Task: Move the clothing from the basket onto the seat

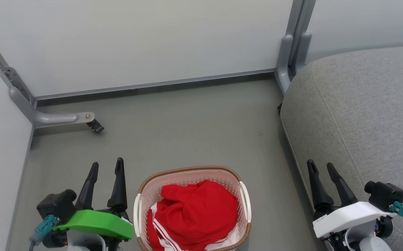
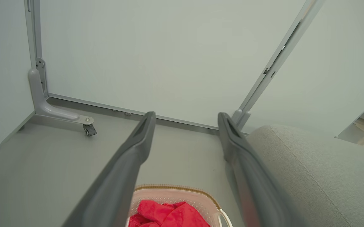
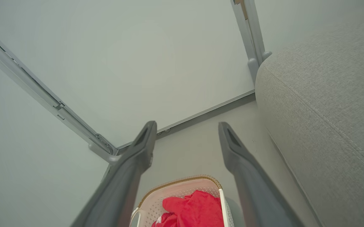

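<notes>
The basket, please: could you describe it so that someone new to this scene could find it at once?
Start at the big grey seat on the right; left of it lies bare grey floor. On that floor, at the head view's bottom edge, stands the basket. It is cream-white with perforated sides, a brown woven-look rim and red clothing inside.
</notes>
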### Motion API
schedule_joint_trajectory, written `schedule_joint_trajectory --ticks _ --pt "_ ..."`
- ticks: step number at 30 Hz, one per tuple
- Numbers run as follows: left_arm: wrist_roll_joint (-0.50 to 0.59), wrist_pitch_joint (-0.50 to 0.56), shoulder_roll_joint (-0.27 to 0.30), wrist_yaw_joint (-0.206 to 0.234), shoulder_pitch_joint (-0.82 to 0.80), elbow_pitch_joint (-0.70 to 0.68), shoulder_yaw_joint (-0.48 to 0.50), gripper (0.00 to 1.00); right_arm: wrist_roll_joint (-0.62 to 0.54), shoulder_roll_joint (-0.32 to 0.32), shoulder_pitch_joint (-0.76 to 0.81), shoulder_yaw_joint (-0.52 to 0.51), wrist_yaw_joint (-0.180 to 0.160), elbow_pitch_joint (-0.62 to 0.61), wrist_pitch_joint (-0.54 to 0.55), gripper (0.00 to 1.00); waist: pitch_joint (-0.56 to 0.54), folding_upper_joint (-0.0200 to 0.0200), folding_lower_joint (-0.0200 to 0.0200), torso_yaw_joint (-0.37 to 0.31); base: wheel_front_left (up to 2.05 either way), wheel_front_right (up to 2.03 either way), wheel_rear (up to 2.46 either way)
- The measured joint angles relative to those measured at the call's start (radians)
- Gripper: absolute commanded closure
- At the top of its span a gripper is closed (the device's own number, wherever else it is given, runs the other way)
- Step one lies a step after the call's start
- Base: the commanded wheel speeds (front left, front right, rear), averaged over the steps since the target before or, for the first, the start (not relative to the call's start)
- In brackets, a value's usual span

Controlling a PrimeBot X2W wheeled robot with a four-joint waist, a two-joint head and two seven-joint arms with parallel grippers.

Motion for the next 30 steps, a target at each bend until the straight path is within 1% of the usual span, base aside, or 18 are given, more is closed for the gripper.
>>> schedule_joint_trajectory --ticks 19,30 --pt "0.179 -0.044 0.003 0.0 0.003 0.0 -0.033 0.0 -0.176 -0.003 0.0 0.02 0.0 0.004 -0.044 0.0 0.003 0.0 0.0 0.01 0.0 0.0 0.0" --pt "0.259 -0.066 0.003 -0.005 0.005 0.001 -0.05 0.0 -0.264 -0.004 0.0 0.029 0.0 0.004 -0.067 0.0 0.006 0.0 0.0 0.015 0.0 0.0 0.0"
